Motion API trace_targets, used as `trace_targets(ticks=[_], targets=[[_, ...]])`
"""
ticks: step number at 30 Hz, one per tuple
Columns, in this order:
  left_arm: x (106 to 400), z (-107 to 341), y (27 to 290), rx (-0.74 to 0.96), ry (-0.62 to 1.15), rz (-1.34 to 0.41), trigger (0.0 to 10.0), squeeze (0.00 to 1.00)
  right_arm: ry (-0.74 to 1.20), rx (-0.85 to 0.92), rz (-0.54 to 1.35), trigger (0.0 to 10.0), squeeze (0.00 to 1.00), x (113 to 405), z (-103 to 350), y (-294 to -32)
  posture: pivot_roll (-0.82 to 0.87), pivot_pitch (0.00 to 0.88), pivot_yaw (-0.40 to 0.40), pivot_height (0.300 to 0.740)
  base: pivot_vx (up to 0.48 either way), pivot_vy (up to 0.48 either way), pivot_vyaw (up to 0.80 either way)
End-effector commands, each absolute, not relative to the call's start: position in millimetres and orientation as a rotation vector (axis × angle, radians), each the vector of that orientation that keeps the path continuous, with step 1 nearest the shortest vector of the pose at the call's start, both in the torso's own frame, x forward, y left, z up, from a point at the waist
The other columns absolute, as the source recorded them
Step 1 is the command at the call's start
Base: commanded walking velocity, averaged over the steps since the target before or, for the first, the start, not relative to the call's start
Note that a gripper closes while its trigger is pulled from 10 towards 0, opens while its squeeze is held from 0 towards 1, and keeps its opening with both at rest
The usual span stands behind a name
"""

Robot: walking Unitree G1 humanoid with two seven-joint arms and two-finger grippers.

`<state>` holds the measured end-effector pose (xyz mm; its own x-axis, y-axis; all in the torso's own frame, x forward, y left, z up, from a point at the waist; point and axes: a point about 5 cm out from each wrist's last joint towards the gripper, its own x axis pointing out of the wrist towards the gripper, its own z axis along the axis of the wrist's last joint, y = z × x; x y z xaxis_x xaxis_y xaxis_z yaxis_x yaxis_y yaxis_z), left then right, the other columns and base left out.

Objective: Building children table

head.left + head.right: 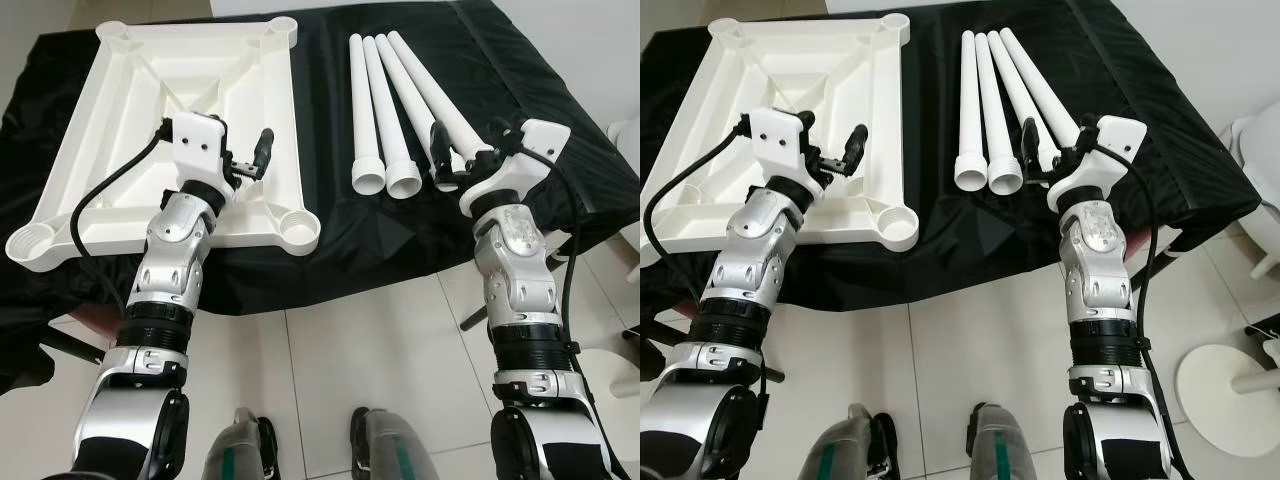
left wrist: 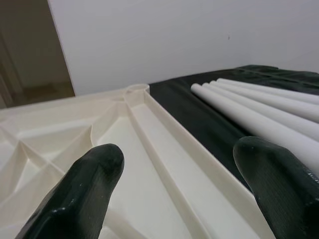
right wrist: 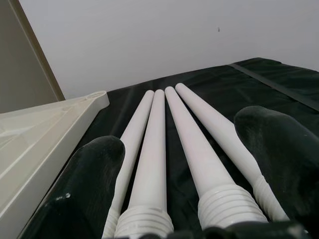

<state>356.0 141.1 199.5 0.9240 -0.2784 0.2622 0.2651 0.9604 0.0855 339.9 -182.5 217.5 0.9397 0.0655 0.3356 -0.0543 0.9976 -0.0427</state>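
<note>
The tabletop (image 1: 170,120) lies upside down on the black-draped surface (image 1: 330,240), to the robot's left. This orientation exposes the ribbed underside and the round corner sockets, such as the near socket (image 1: 298,228), so that the legs can be inserted from above.

The four legs (image 1: 400,110) lie side by side to the right of the tabletop, apart from it. Their threaded ends point toward the robot, which puts the thick ends within reach.

The left tool (image 1: 250,162) hovers over the near right edge of the tabletop, fingers spread wide, holding nothing. The right tool (image 1: 442,150) sits at the threaded ends of the legs, also wide and empty. It probably straddles the right-hand legs ahead of a first pick.
</note>
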Motion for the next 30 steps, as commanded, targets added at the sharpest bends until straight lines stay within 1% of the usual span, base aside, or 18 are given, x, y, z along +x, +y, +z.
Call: trace_targets(ticks=[1,3,4,7,9,13,14,15,16,17,18,19,21,22,24,25,27,30], targets=[[352,191,136,0.057,-0.263,-0.217,10.0,0.00,-0.333,-0.032,0.062,10.0,0.00,339,210,-185,-0.13,0.138,0.038,0.740,0.000,0.000,0.00],[351,188,133,0.065,-0.263,-0.221,10.0,0.00,-0.335,-0.035,0.064,10.0,0.00,338,207,-185,-0.13,0.130,0.047,0.740,0.000,0.000,0.00],[351,187,131,0.051,-0.257,-0.216,10.0,0.00,-0.335,-0.032,0.048,10.0,0.00,337,206,-186,-0.14,0.117,0.057,0.740,0.000,0.000,0.00],[351,188,129,0.013,-0.248,-0.212,10.0,0.00,-0.335,-0.022,0.022,10.0,0.00,335,206,-189,-0.14,0.115,0.059,0.740,0.000,0.000,0.00],[353,188,124,0.011,-0.243,-0.223,10.0,0.00,-0.336,-0.021,0.014,10.0,0.00,333,202,-187,-0.13,0.085,0.088,0.740,0.000,0.000,0.00],[355,189,122,-0.008,-0.235,-0.231,10.0,0.00,-0.332,-0.015,0.008,10.0,0.00,331,198,-185,-0.13,0.085,0.088,0.740,0.000,0.000,0.00],[355,190,125,0.001,-0.237,-0.229,10.0,0.00,-0.330,-0.009,0.010,10.0,0.00,331,196,-181,-0.13,0.064,0.079,0.740,0.000,0.000,0.00],[355,190,125,0.001,-0.237,-0.229,10.0,0.00,-0.330,-0.009,0.010,10.0,0.00,331,196,-181,-0.13,0.064,0.079,0.740,0.000,0.000,0.00],[353,185,134,0.038,-0.227,-0.202,10.0,0.00,-0.321,0.006,0.024,10.0,0.00,330,191,-172,-0.12,0.028,0.064,0.740,0.000,0.000,0.00],[351,182,138,0.053,-0.221,-0.183,10.0,0.00,-0.318,0.008,0.029,10.0,0.00,329,189,-170,-0.12,0.025,0.056,0.740,0.000,0.000,0.00],[351,182,138,0.053,-0.221,-0.183,10.0,0.00,-0.318,0.008,0.029,10.0,0.00,329,189,-170,-0.12,0.025,0.056,0.740,0.000,0.000,0.00],[349,177,143,0.039,-0.205,-0.138,10.0,0.00,-0.308,0.001,0.048,10.0,0.00,331,187,-168,-0.12,0.001,0.034,0.740,0.000,0.000,0.00],[348,175,146,0.021,-0.198,-0.116,10.0,0.00,-0.301,-0.004,0.060,10.0,0.00,333,186,-167,-0.12,0.000,0.028,0.740,0.000,0.000,0.00],[346,171,148,0.013,-0.190,-0.099,10.0,0.00,-0.297,-0.008,0.072,10.0,0.00,335,186,-166,-0.11,0.000,0.011,0.740,0.000,0.000,0.00],[345,169,150,0.011,-0.185,-0.089,10.0,0.00,-0.295,-0.011,0.078,10.0,0.00,336,186,-166,-0.11,0.000,0.011,0.740,0.000,0.000,0.00],[343,165,152,0.011,-0.179,-0.072,10.0,0.00,-0.294,-0.015,0.090,10.0,0.00,338,187,-166,-0.09,0.000,-0.010,0.740,0.000,0.000,0.00],[340,160,157,-0.005,-0.167,-0.048,10.0,0.00,-0.288,-0.023,0.100,10.0,0.00,341,188,-167,-0.08,0.000,-0.025,0.740,0.000,0.000,0.00],[338,157,160,-0.024,-0.159,-0.039,10.0,0.00,-0.284,-0.029,0.097,10.0,0.00,343,187,-169,-0.08,0.000,-0.025,0.740,0.000,0.000,0.00]])
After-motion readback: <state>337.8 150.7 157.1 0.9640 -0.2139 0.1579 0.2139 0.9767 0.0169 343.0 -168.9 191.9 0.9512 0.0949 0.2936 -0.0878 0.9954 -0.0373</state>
